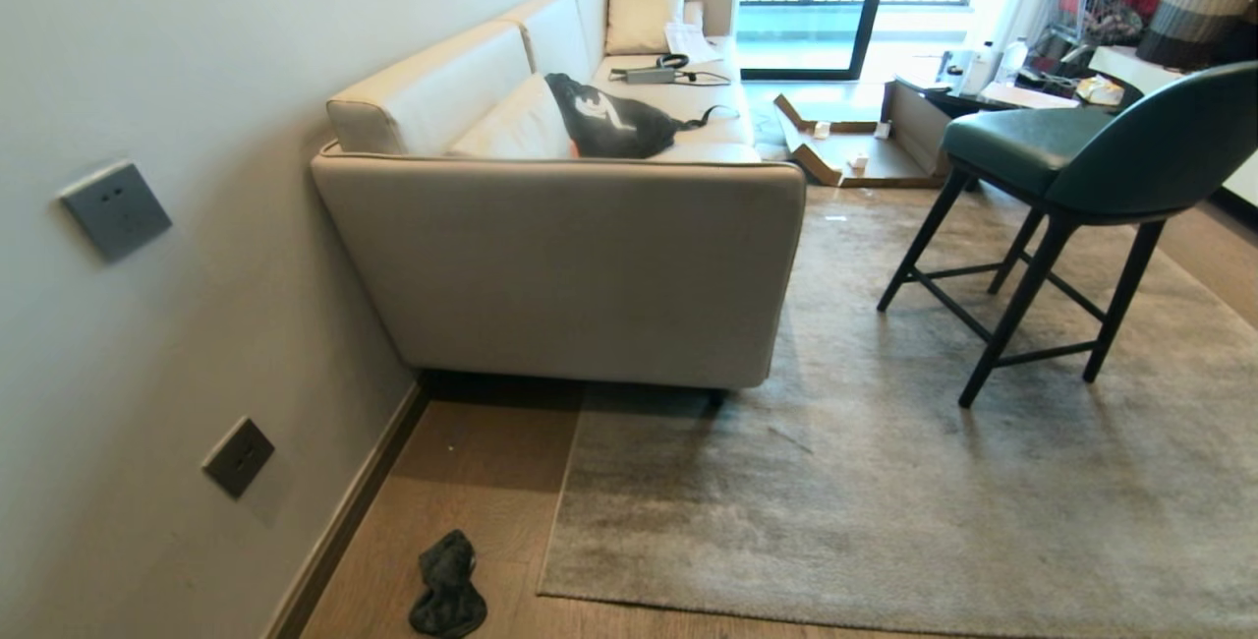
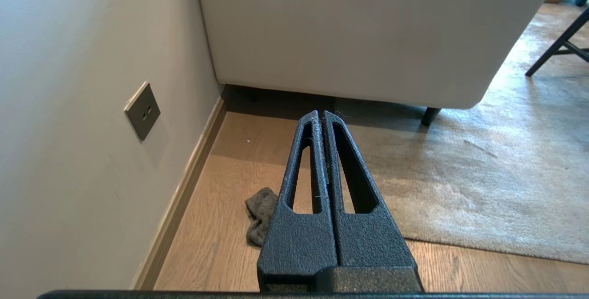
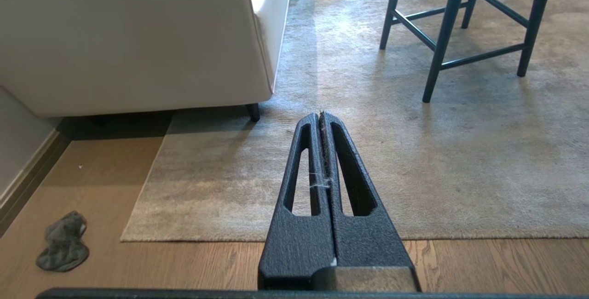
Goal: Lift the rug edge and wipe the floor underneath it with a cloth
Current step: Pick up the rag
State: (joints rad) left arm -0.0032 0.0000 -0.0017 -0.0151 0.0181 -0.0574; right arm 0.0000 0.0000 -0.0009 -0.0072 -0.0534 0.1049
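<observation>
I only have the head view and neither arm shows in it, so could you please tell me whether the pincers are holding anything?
Observer: No. The left pincer is shut and empty, pointing toward the sofa.
Operator: And the right one, please?
Observer: The right pincer is also shut and empty, pointing across the rug edge.
Operator: Are its fingers clean?
Observer: Not quite. Pale fluff strands cling to its fingers.

You're in a home living room; a cream sofa [image 1: 560, 256] stands against the wall, a grey rug [image 1: 885, 501] covers wood flooring [image 1: 472, 482], and a balcony door [image 1: 816, 0] lies beyond.
</observation>
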